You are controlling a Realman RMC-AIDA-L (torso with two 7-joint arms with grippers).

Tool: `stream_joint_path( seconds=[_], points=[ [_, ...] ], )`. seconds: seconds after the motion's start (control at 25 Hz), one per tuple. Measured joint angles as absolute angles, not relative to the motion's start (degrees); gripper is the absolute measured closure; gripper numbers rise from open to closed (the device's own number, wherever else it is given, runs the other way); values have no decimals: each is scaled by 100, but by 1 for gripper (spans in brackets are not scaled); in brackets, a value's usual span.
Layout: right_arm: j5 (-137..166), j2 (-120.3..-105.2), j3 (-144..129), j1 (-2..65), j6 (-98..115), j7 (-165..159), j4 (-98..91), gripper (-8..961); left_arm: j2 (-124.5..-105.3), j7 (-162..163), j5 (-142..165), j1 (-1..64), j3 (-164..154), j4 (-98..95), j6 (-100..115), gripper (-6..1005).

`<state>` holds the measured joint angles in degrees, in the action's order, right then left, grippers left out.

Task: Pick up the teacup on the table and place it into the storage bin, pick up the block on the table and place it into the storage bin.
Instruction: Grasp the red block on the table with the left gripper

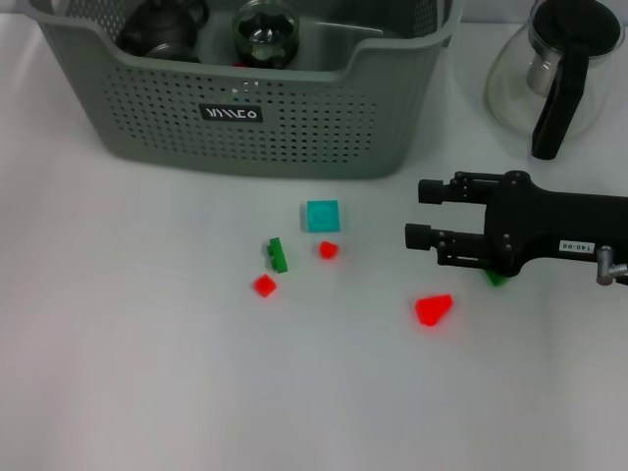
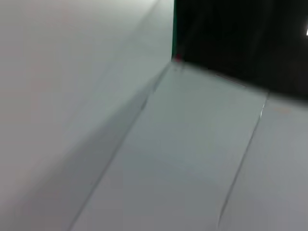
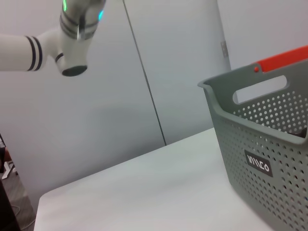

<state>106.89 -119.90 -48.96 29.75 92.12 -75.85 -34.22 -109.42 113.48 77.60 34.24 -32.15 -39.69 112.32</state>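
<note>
The storage bin (image 1: 294, 128), grey-green with perforated walls and a black label, stands at the back of the table; it also shows in the right wrist view (image 3: 255, 139). Two dark rounded vessels (image 1: 162, 29) (image 1: 265, 34) lie inside it. No teacup stands on the table. Several small blocks lie in front of the bin: a teal block (image 1: 322, 215), a green one (image 1: 279, 255), small red ones (image 1: 328, 249) (image 1: 264, 286) and a larger red one (image 1: 433, 309). My right gripper (image 1: 420, 213) is open and empty, its fingers pointing toward the teal block from the right. The left gripper is out of view.
A glass carafe with a black handle (image 1: 559, 69) stands at the back right. Another green block (image 1: 496, 279) is partly hidden under my right gripper. A white arm segment with black stripes (image 3: 72, 43) hangs high in the right wrist view.
</note>
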Motion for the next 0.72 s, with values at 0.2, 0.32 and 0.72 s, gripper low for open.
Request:
stream_joint_path(
  seconds=[0.2, 0.32, 0.72],
  points=[
    [10693, -11988, -4896, 2987, 9210, -7585, -3416, 279, -11103, 11062, 9821, 3220, -3732, -4951, 11222, 223],
    [10696, -11989, -4896, 2985, 9210, -7590, -3416, 279, -11203, 10897, 10966, 3229, -4133, -5318, 11175, 227],
    [10674, -11976, -4896, 2959, 9214, -7628, -3423, 279, -12382, 11248, 14142, 3238, -5408, -7405, 10630, 239]
  ],
)
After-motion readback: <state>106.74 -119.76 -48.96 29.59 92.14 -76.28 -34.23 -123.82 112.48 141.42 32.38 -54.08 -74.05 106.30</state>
